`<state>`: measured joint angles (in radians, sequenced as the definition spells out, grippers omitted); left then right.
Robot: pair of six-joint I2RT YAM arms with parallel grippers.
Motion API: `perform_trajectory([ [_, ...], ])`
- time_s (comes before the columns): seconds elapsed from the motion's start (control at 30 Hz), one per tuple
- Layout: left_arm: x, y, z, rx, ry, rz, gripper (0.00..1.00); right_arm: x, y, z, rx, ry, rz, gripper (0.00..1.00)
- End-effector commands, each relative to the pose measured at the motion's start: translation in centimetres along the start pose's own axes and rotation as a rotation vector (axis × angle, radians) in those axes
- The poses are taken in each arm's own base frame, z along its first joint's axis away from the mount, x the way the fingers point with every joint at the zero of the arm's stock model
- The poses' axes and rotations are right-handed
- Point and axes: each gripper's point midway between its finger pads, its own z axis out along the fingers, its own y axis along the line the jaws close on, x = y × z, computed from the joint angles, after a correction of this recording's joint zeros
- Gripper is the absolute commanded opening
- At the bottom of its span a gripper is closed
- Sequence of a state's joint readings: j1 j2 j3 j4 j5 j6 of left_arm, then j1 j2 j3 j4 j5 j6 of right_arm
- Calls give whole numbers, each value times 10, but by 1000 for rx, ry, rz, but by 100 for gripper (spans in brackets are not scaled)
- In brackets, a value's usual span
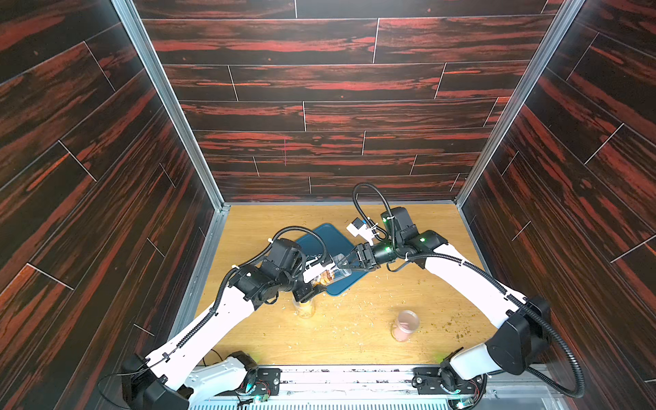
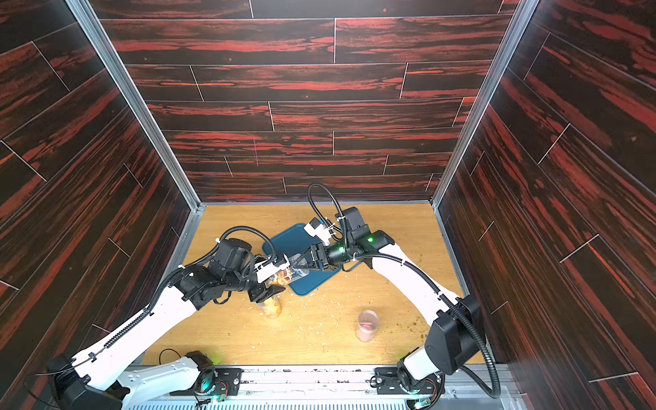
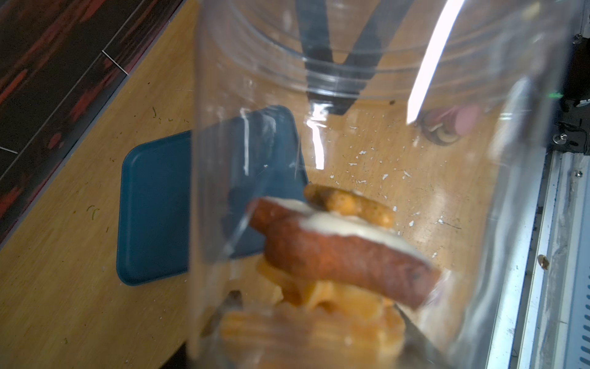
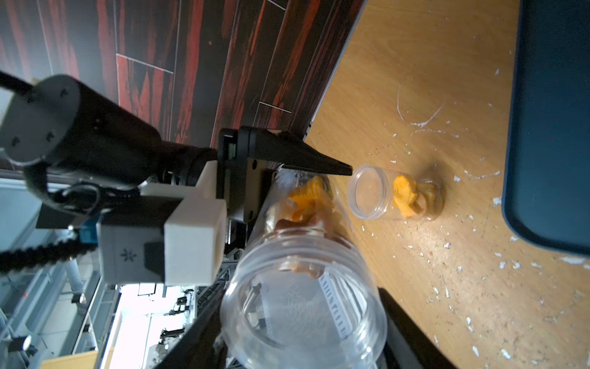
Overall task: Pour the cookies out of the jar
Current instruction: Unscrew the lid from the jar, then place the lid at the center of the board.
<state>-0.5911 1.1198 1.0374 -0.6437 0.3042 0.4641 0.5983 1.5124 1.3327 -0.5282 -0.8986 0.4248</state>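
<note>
Left tool [image 1: 317, 279] holds jar [image 1: 339, 271] over tray [image 1: 326, 236]; smaller jar [image 1: 305, 309] seemingly beneath.

**Top pair.** You look from high over the near edge, steeply down and toward the far wall, from well off. In both top views you get the whole worktop [image 1: 355, 348], nearly the same picture twice, the blue tray [image 1: 337, 238] mid-scene.

**Left wrist.** You sit hard against the jar [image 3: 351, 143], sighting along it, through its clear wall, onto tray and worktop.

**Right wrist.** Close too, rolled so the worktop stands on edge; you face the jar's open mouth.

**Shared by all four:** jar, tray, worktop.
</note>
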Motion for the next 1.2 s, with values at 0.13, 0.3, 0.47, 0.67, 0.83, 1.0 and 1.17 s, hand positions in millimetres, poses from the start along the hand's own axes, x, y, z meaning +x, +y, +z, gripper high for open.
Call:
perform_trajectory([
  [0.13, -21, -4, -14, 16, -91, 10, 28, 5, 11, -13, 26, -67, -414, 61],
  [0.3, -22, -5, -14, 20, -94, 13, 28, 12, 11, -18, 65, -91, -638, 60],
  [0.47, -23, -5, -14, 25, -96, 13, 28, 11, 3, -21, 145, -136, -820, 60],
  [0.67, -20, -6, -12, 29, -90, 12, 28, 2, -6, -25, 234, -190, -962, 60],
  [0.83, -17, -5, -11, 23, -79, 10, 28, -8, -9, -27, 261, -191, -911, 60],
  [1.0, -13, -3, -12, 5, -65, 8, 27, -9, -15, -41, 292, -214, -842, 61],
  [1.17, -14, 2, -15, -39, -76, 14, 27, -7, -40, -64, 396, -223, -672, 61],
])
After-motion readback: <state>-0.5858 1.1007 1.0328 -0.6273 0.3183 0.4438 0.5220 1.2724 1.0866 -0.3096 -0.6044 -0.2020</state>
